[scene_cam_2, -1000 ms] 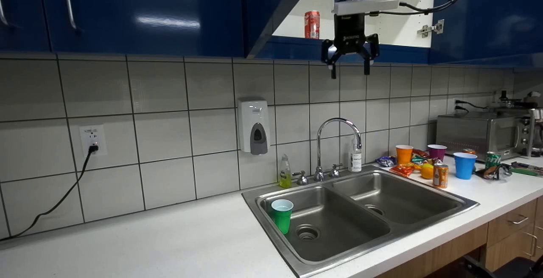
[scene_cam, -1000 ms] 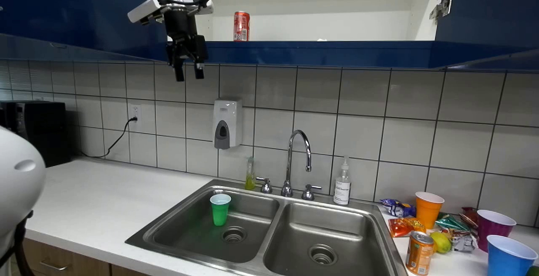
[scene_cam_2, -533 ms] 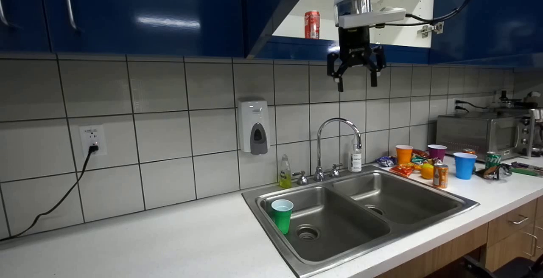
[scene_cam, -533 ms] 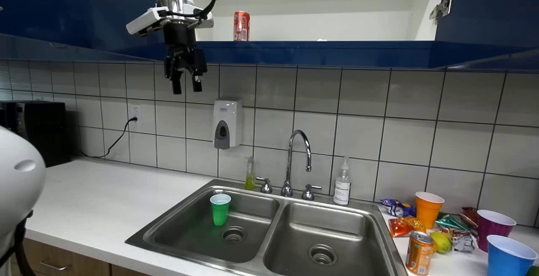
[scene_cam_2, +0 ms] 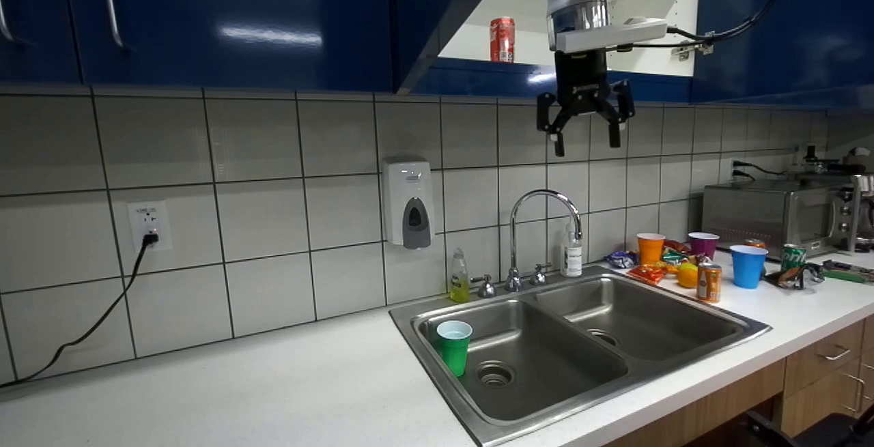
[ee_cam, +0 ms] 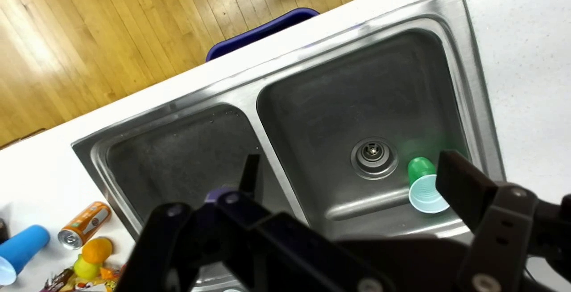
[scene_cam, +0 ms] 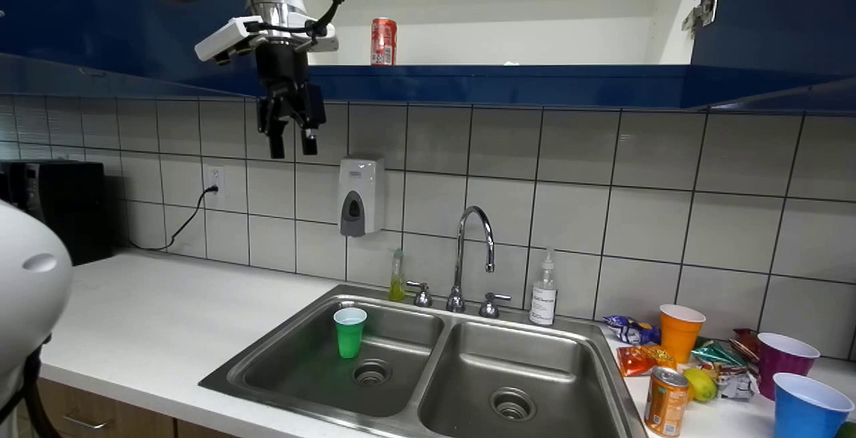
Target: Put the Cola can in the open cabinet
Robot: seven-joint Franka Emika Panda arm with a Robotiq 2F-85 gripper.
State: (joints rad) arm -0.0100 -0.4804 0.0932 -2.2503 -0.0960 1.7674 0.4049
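red cola can [scene_cam: 383, 42] with white markings, blue-and-white cabinet [scene_cam: 508, 83], black gripper [scene_cam_2: 587, 145], green cup [scene_cam: 349, 336], dark-lined pale tiles [scene_cam: 435, 200]

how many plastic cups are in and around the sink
4: the green cup is in the sink; the orange cup, purple cup and blue cup are on the counter beside it. More may be hidden.

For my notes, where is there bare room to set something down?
Bare: the counter between the sink and the black appliance, and the basin without the green cup. Crowded: the counter at the sink's other end, with the orange can, snack packets and blue cup.
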